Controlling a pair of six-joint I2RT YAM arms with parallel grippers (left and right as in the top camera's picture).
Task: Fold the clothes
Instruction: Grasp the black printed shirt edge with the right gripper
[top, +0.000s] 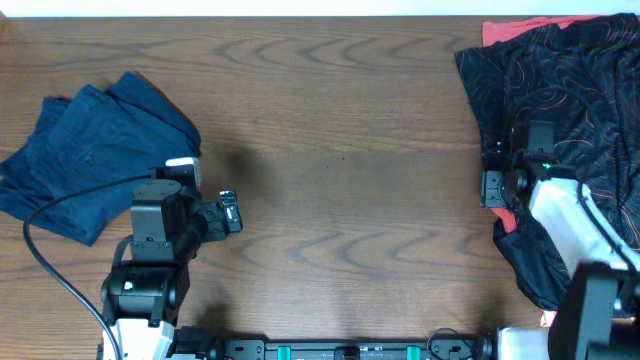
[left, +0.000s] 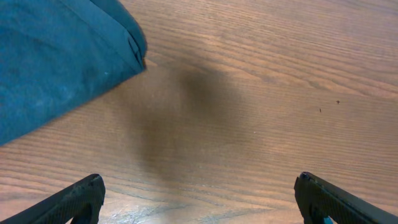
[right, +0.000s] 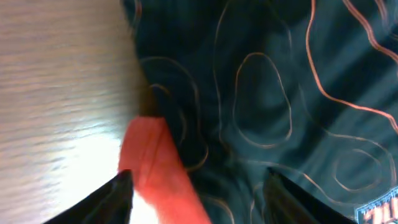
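The left arm (top: 160, 230) is all blocky black housings above a white base, with a black cable (top: 45, 255) looping off it. The right arm (top: 565, 215) has a glossy white shell, black joints and a tiny green light (top: 547, 165). The left end effector (left: 199, 202) and the right end effector (right: 199, 193) have matte black fingers (left: 74, 199).

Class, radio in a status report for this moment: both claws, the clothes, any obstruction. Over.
Left claw open over table, beside navy garment. Right claw closing at black jersey edge, red shirt peeking out. Nothing blocking.
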